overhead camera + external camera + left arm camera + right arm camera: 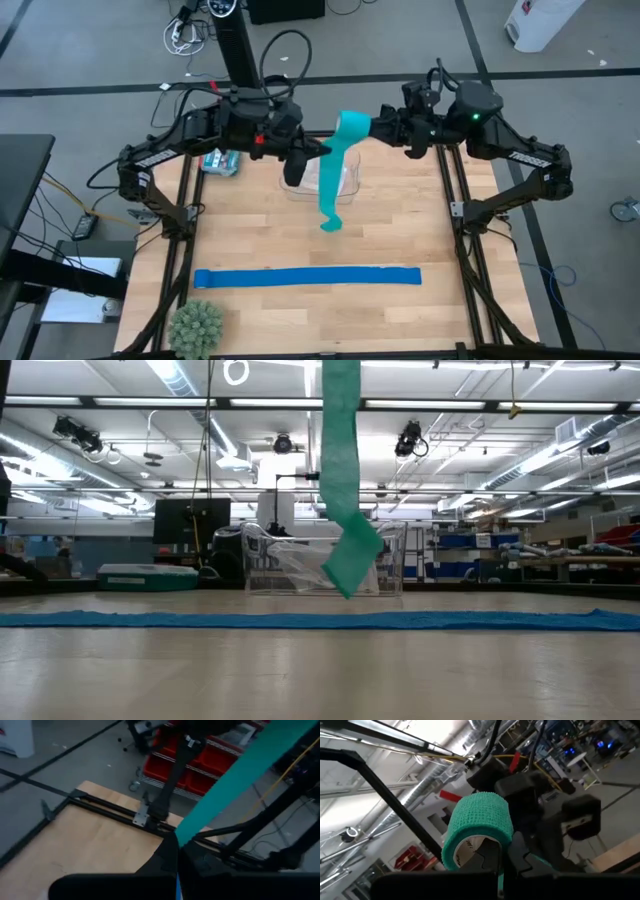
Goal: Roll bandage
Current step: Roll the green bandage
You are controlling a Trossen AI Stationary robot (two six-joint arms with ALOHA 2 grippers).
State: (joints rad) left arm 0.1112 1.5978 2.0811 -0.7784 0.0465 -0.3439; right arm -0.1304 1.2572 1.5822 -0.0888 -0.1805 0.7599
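Observation:
The teal bandage is partly wound into a small roll [351, 124] held high over the table's far middle. Its loose strip [331, 185] hangs down from the roll. The twisted free end [352, 568] hangs clear of the table. My right gripper [378, 126] is shut on the roll, coming from the right. My left gripper [322, 150] is shut on the strip just below the roll, coming from the left. My left gripper pinches the flat strip [181, 836] between its two fingers, a short way from the roll. The fingers come nearly level from the table's left and lie across the strip. From the fingers the strip runs up to the roll, drawn straight; the rest hangs free below. My right gripper holds the roll by its wall at one open end [496, 839]. One finger [489, 856] seems to sit inside the pale core and the other [518, 851] outside. The fingers come about level from the table's right. The roll is lifted clear.
A royal-blue strip [306, 277] lies flat across the table's near half. A clear plastic container [345, 183] stands under the hanging strip. A teal box [221, 162] sits at the far left, a spiky green plant [196, 326] at the near left corner.

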